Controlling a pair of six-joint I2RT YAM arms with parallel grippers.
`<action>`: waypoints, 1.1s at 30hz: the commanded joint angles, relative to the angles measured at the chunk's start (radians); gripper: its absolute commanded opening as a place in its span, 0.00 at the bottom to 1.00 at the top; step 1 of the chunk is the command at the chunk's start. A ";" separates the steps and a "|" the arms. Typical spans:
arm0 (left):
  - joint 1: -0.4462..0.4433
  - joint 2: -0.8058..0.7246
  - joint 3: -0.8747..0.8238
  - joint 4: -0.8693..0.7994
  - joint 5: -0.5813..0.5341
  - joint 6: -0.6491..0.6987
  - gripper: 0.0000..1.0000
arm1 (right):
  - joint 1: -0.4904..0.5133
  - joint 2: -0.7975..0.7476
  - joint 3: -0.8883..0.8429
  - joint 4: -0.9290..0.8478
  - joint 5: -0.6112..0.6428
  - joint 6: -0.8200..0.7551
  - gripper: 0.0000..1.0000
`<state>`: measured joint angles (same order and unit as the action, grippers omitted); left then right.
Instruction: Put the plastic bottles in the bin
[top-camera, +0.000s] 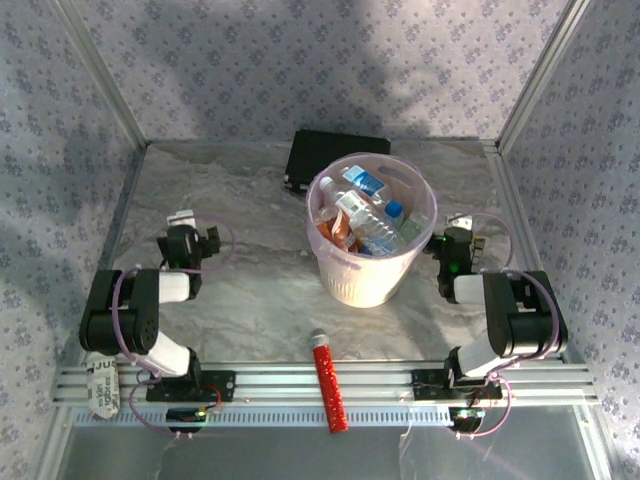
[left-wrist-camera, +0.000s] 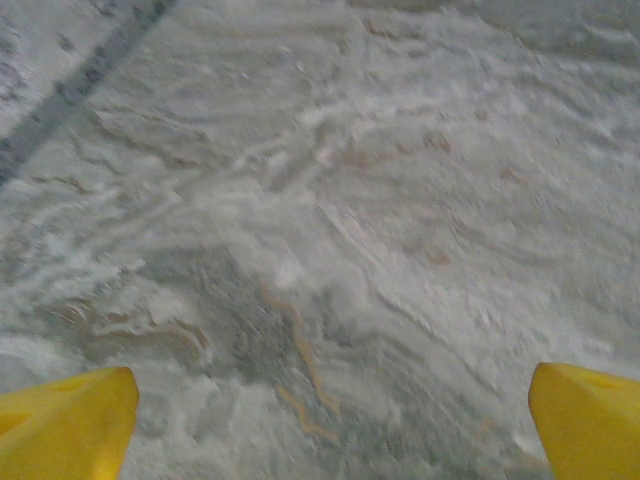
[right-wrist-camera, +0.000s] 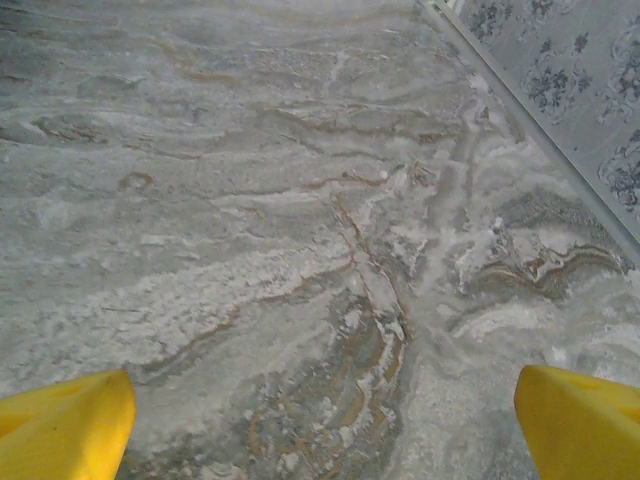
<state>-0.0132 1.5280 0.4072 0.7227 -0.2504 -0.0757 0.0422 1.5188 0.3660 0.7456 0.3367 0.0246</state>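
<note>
The round pale-pink bin (top-camera: 368, 283) stands in the middle of the marble table. Several plastic bottles (top-camera: 368, 212) with blue and white caps are piled inside it. My left gripper (top-camera: 195, 232) hovers over bare table left of the bin, open, with nothing between its yellow fingertips (left-wrist-camera: 70, 425). My right gripper (top-camera: 461, 236) is just right of the bin, also open and empty; its yellow fingertips (right-wrist-camera: 585, 420) frame bare marble.
A flat black box (top-camera: 335, 155) lies behind the bin. A red glitter tube (top-camera: 328, 382) with a grey cap lies at the front rail between the arm bases. Patterned walls and metal frame posts close in the table on three sides.
</note>
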 joint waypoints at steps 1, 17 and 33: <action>-0.002 0.025 -0.018 0.171 0.048 0.034 1.00 | -0.008 -0.010 0.005 0.060 -0.035 0.014 0.99; -0.001 0.009 -0.008 0.121 0.051 0.030 1.00 | -0.035 0.000 0.003 0.101 -0.063 -0.009 0.99; -0.001 0.008 -0.008 0.121 0.051 0.030 1.00 | -0.030 0.003 0.008 0.097 -0.057 -0.011 0.99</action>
<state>-0.0132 1.5394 0.3965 0.8120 -0.2195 -0.0597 0.0097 1.5295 0.3618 0.8196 0.2726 0.0246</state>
